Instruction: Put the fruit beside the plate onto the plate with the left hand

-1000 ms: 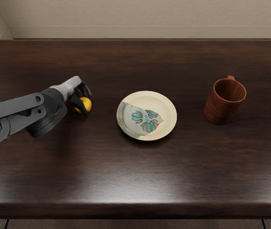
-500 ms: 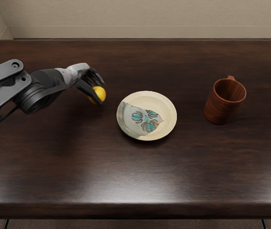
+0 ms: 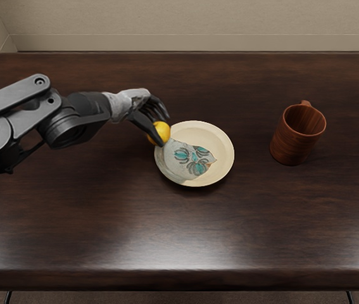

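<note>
From the left comes the left hand (image 3: 146,117), fingers clamped around the yellow fruit (image 3: 161,131), which it holds just at the left rim of the plate (image 3: 222,140). Further right, well apart, a brown mug (image 3: 297,133) stands upright on the dark table (image 3: 179,221).

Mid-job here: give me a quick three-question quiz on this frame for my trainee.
1. True or false: the left hand grips the yellow fruit.
2. What stands to the picture's right of the plate? A: a bowl. B: a brown mug. C: a spoon.
3. Short answer: has the fruit been released onto the plate yet?

Key: 1 true; 2 B; 3 no, the hand holds it at the plate's left rim.
</note>
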Robot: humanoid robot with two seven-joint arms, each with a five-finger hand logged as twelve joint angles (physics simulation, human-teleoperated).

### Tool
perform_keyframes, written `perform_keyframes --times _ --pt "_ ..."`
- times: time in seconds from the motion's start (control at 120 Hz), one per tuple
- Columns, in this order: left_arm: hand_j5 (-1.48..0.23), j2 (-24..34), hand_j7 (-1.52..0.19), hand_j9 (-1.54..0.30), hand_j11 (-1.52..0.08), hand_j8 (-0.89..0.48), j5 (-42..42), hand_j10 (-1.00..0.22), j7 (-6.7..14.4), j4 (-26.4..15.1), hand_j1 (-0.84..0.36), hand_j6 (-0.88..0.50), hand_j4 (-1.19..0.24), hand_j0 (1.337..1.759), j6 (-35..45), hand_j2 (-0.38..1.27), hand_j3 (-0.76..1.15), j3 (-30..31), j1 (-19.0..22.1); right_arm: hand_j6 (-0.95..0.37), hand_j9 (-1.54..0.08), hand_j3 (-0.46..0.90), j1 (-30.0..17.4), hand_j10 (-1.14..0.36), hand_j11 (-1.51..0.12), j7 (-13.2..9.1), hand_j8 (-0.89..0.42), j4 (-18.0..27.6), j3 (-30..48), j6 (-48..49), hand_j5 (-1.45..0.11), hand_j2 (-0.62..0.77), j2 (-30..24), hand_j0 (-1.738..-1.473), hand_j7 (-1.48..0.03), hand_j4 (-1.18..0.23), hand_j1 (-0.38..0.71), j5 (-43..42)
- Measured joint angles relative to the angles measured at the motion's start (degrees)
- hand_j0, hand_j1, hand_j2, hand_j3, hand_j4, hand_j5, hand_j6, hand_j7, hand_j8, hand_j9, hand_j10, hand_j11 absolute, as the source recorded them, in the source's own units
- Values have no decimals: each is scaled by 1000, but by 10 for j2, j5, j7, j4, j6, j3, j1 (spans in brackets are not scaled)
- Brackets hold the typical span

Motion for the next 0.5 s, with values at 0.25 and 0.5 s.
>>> perform_keyframes --times 0.25,0.5 --pt "-1033 -28 -996 -994 -995 -472 0 -748 0 1 -356 -513 -731 1656 0 709 0 3 1 -15 -20 0 0 -15 -20 0 -15 0 0 0 -19 -3 0 -1658 -20 -15 -331 0" --pt "-1005 -43 -979 -976 -978 -463 0 -731 -1 4 -375 -508 -718 1656 -5 711 0 6 0 -15 -20 0 0 -15 -20 0 -15 0 0 0 -19 -3 0 -1658 -20 -15 -331 0"
